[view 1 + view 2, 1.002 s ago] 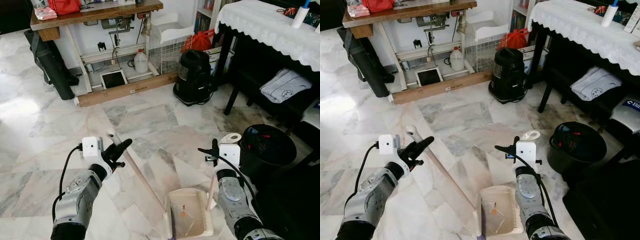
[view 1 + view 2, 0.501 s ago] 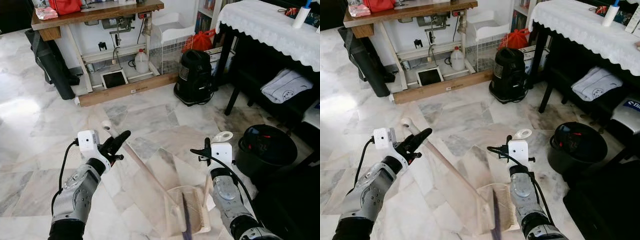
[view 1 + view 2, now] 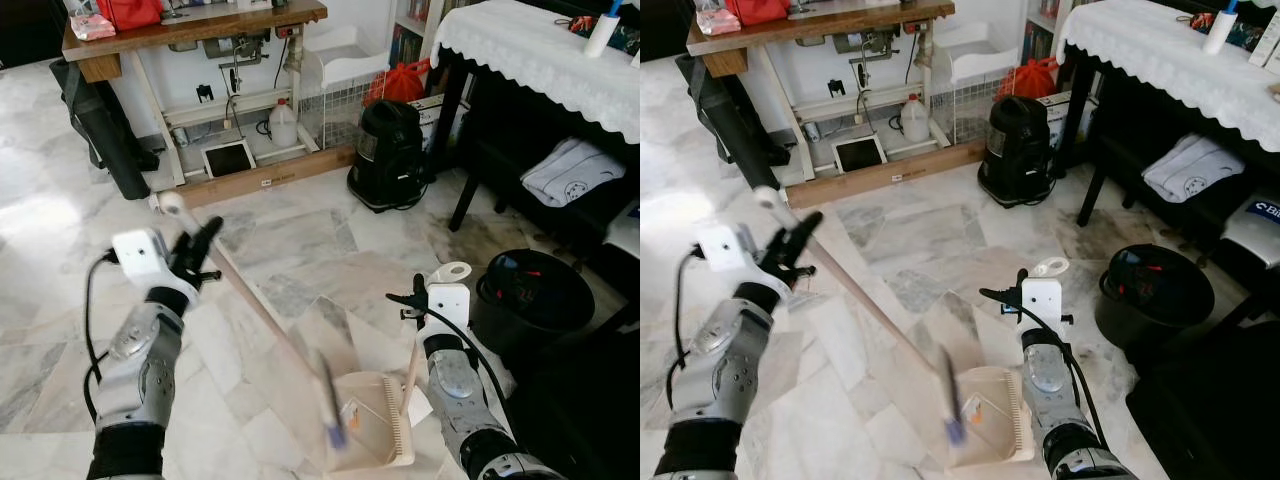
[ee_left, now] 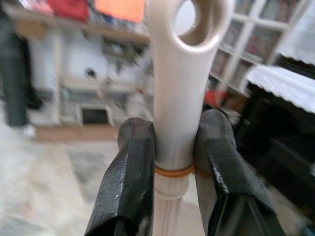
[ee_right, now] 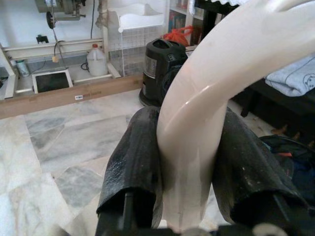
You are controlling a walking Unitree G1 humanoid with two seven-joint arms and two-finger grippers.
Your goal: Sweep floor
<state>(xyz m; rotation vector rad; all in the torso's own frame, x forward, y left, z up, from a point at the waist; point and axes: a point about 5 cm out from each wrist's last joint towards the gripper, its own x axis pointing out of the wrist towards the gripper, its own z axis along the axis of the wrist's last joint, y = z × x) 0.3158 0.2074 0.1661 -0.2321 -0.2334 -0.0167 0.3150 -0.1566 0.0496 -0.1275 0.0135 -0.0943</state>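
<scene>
Debris — apparently an orange scrap — lies in the cream plastic dustpan [image 3: 385,428] at 6 o'clock. Left gripper [image 4: 170,162] pinches the long cream broom [image 3: 255,305]; right gripper [image 5: 189,162] pinches the dustpan's handle [image 3: 412,365] — hold the pan flat and draw short strokes toward it.

cream broom [image 3: 255,305]: long handle slanting from far left, top end with hanging hole, down to near centre; bristle head [image 3: 330,410] blurred (purple tinge), at the dustpan's left edge. cream dustpan [image 3: 375,425]: flat on the marble floor [image 3: 290,235], comb teeth along its right side, upright handle [image 3: 413,362] rising at right.
</scene>
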